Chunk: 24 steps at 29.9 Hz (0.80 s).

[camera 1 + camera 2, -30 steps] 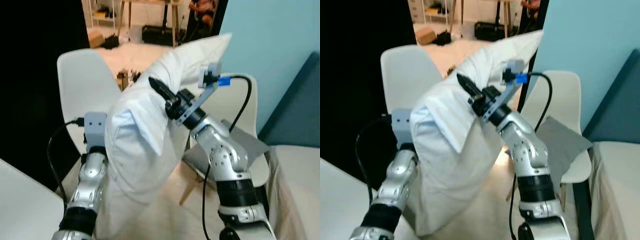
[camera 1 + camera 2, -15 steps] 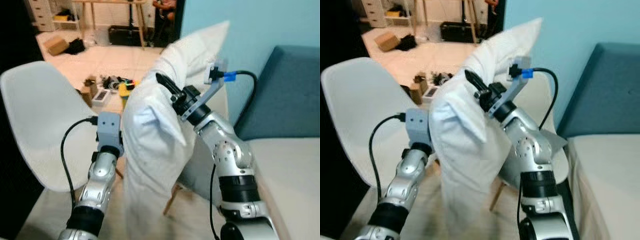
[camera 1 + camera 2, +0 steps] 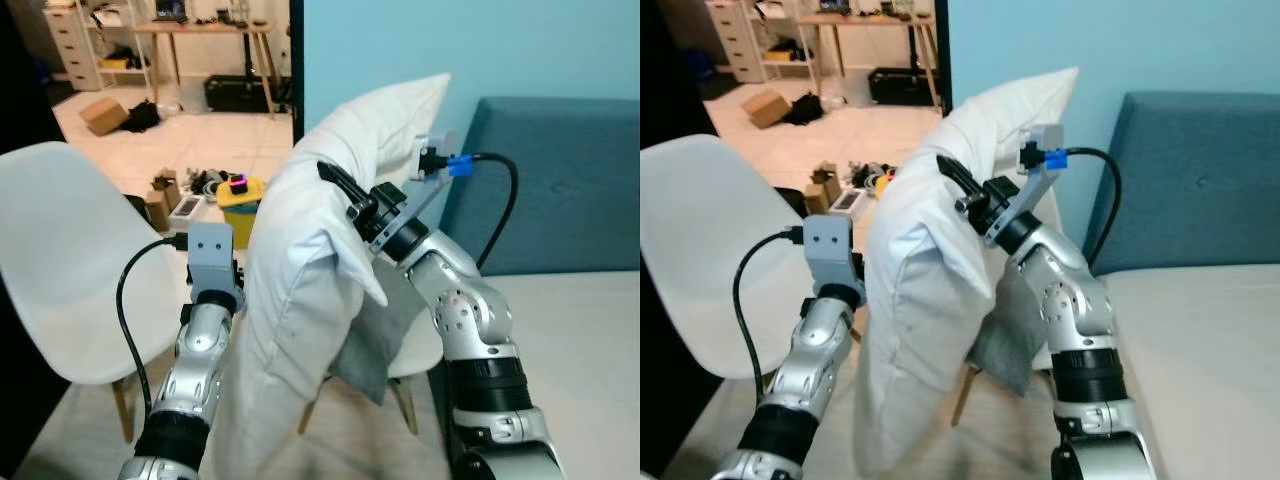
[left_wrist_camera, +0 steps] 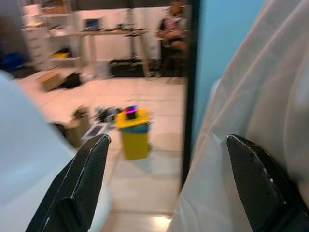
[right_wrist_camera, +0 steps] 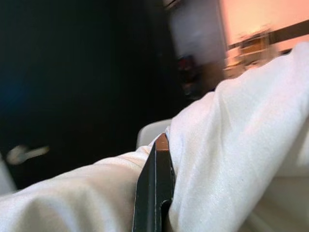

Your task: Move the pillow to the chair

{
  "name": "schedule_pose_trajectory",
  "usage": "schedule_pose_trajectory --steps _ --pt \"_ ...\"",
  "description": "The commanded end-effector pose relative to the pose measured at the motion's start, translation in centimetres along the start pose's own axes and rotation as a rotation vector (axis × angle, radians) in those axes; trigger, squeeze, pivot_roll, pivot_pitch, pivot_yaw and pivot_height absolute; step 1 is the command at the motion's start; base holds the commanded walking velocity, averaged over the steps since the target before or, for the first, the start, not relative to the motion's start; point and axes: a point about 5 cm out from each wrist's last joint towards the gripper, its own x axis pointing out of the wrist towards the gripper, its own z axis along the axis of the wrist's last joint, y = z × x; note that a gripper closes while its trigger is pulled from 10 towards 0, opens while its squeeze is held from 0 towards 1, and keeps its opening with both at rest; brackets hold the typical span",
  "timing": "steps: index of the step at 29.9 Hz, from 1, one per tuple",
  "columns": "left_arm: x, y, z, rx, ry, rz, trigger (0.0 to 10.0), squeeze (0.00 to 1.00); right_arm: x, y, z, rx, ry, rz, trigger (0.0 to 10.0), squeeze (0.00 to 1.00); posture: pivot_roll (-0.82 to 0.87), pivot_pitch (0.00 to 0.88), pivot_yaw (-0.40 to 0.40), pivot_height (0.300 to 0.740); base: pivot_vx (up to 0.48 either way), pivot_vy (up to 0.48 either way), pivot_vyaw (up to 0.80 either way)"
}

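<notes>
The pillow (image 3: 300,300) was held up in the air between both arms, in front of the robot. Its long axis ran steeply upward, one corner pointing up toward the blue wall (image 3: 520,50) and the lower end hanging slack toward the floor.

The right gripper (image 3: 335,180) pressed into the upper part of the pillow; whether its fingers pinched the fabric could not be told. The left gripper (image 4: 169,188) stood spread apart, one finger against the cloth, clamping nothing.

Risk, as judged: a hold by pressure alone may let the pillow slide down, and the hanging end could catch on the white chair (image 3: 60,260) or the second chair with a grey cushion (image 3: 375,340) behind it.
</notes>
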Motion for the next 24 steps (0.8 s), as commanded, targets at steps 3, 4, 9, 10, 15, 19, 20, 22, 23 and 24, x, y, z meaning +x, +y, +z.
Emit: schedule_pose_trajectory --steps 3,4,9,10,15,19,20,22,23,24 --pt "-0.1 0.3 -0.3 0.007 0.013 0.009 10.0 0.00 0.8 1.7 1.0 -0.047 -0.048 0.099 10.0 0.00 0.03 0.015 -0.011 0.725 0.000 0.000 0.80" --pt "-0.1 0.3 -0.3 0.007 0.013 0.008 10.0 0.00 0.8 1.7 1.0 -0.047 -0.046 0.100 10.0 0.00 0.03 0.015 -0.011 0.725 0.000 0.000 0.80" --pt "0.0 0.2 -0.2 0.010 0.009 0.007 10.0 0.00 0.8 1.8 0.9 -0.048 -0.042 0.104 10.0 0.00 0.03 0.012 -0.012 0.725 0.000 0.000 0.80" --pt "0.0 0.1 -0.2 0.011 0.007 0.005 10.0 0.00 0.8 1.7 0.8 -0.048 -0.041 0.101 10.0 0.00 0.03 0.010 -0.012 0.725 0.000 0.000 0.80" --pt "0.1 -0.2 0.2 0.013 -0.014 -0.032 10.0 0.00 1.1 0.9 0.7 -0.072 -0.035 0.018 10.0 0.00 0.03 0.005 -0.013 0.725 0.055 0.000 0.53" --pt "0.0 -0.4 0.4 0.018 -0.025 -0.049 10.0 0.00 1.2 0.3 0.6 -0.071 -0.028 -0.037 10.0 0.00 0.03 0.001 -0.013 0.725 0.378 0.000 0.00" --pt "0.0 -0.4 0.4 0.020 -0.026 -0.051 10.0 0.00 1.2 0.2 0.6 -0.069 -0.028 -0.039 10.0 0.00 0.03 0.001 -0.014 0.725 0.420 0.000 0.00" --pt "0.0 -0.4 0.4 0.021 -0.027 -0.052 10.0 0.00 1.2 0.2 0.5 -0.068 -0.028 -0.040 10.0 0.00 0.03 0.001 -0.014 0.725 0.420 0.000 0.00" --pt "0.0 -0.4 0.4 0.021 -0.027 -0.052 10.0 0.00 1.2 0.2 0.5 -0.068 -0.028 -0.040 10.0 0.00 0.03 0.001 -0.014 0.725 0.420 0.000 0.00" --pt "0.0 -0.4 0.4 0.022 -0.028 -0.053 10.0 0.00 1.2 0.2 0.5 -0.067 -0.028 -0.039 10.0 0.00 0.03 0.001 -0.014 0.725 0.428 0.000 0.00"
